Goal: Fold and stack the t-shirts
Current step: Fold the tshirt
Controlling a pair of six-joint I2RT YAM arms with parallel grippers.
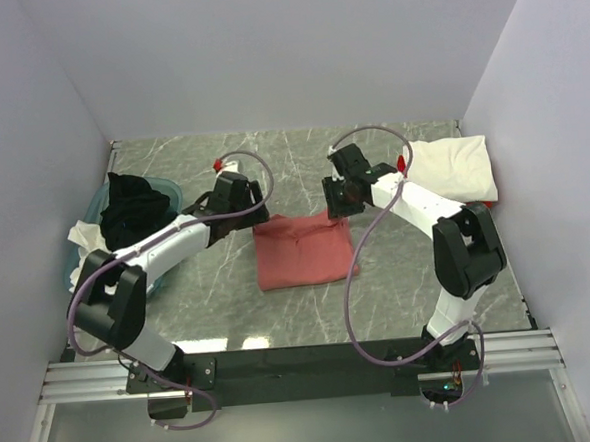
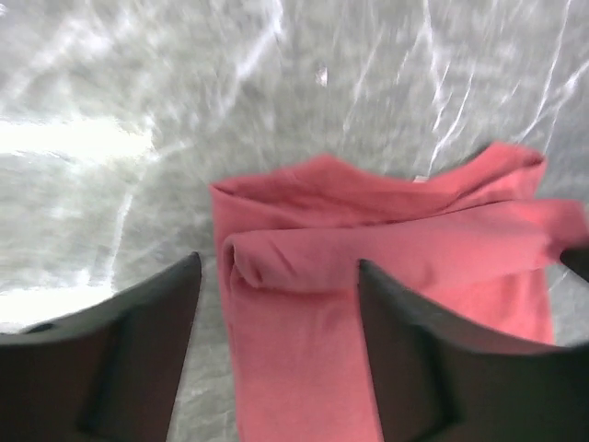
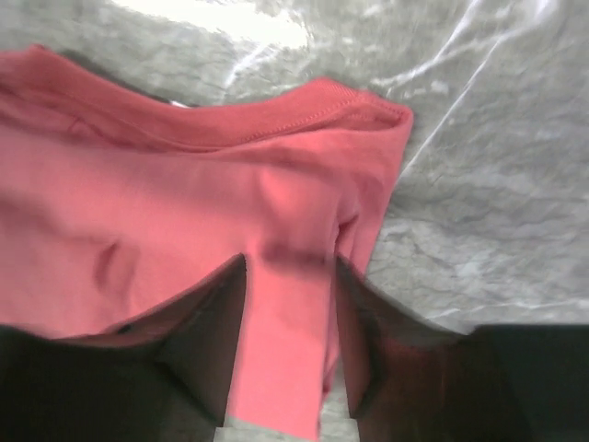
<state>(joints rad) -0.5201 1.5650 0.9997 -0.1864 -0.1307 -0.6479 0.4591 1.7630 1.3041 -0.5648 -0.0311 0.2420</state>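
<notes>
A salmon-pink t-shirt (image 1: 303, 252) lies folded into a rough square on the marble table. My left gripper (image 1: 259, 217) is at its far left corner. In the left wrist view it (image 2: 278, 267) is open, with a rolled fold of the pink shirt (image 2: 386, 249) lying between the spread fingers. My right gripper (image 1: 335, 209) is at the far right corner. In the right wrist view it (image 3: 291, 262) is open over the pink shirt (image 3: 184, 184), near its collar edge. A cream-white shirt (image 1: 456, 167) lies folded at the back right. A black shirt (image 1: 134, 205) and a white one (image 1: 84, 238) sit at the left.
A teal plastic basin (image 1: 170, 196) stands at the far left under the black shirt. White walls close in the table on three sides. The aluminium rail (image 1: 304, 366) with the arm bases runs along the near edge.
</notes>
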